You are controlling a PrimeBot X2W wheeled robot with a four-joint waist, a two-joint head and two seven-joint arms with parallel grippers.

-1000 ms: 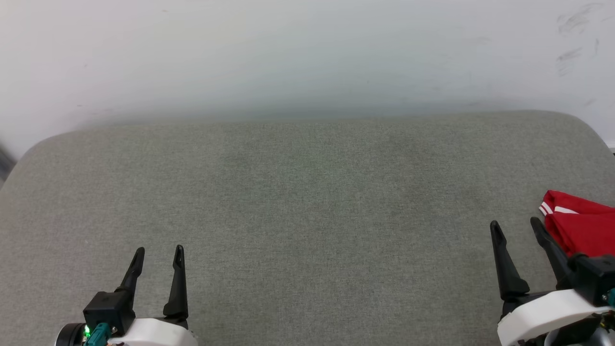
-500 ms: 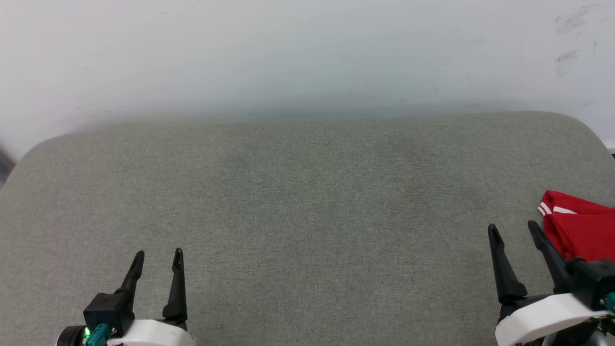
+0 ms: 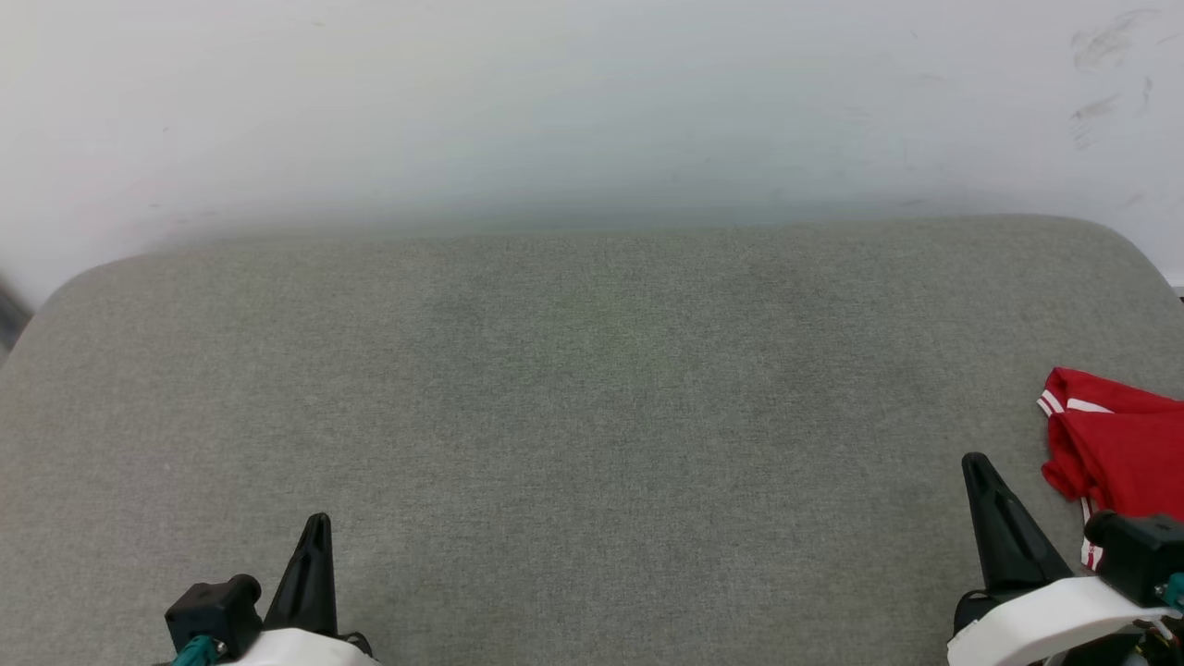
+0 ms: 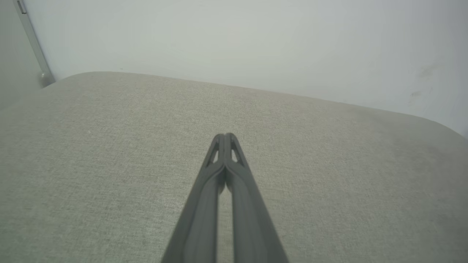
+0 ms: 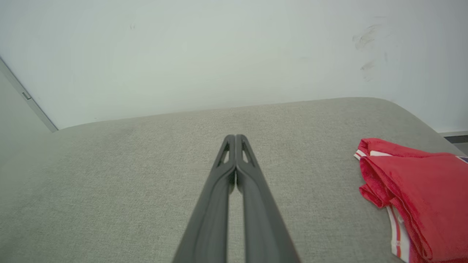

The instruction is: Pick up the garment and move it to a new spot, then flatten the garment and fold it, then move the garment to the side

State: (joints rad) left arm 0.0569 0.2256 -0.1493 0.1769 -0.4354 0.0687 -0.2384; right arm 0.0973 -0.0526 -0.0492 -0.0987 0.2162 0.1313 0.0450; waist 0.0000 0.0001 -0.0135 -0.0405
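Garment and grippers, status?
Left gripper shut, empty. Right gripper shut, empty. Garment lies folded at grey cushion's right edge, apart from that gripper. Nothing seen in the way.

A grey-green woven pad [image 3: 592, 388] with rounded corners spans the foreground. Behind it stands a plain white wall [image 3: 555, 102], lit softly and evenly, with dark scuffs [image 3: 1096, 106] at its upper right. In the left wrist view a grey strip [image 4: 33, 44] runs down the wall at left.
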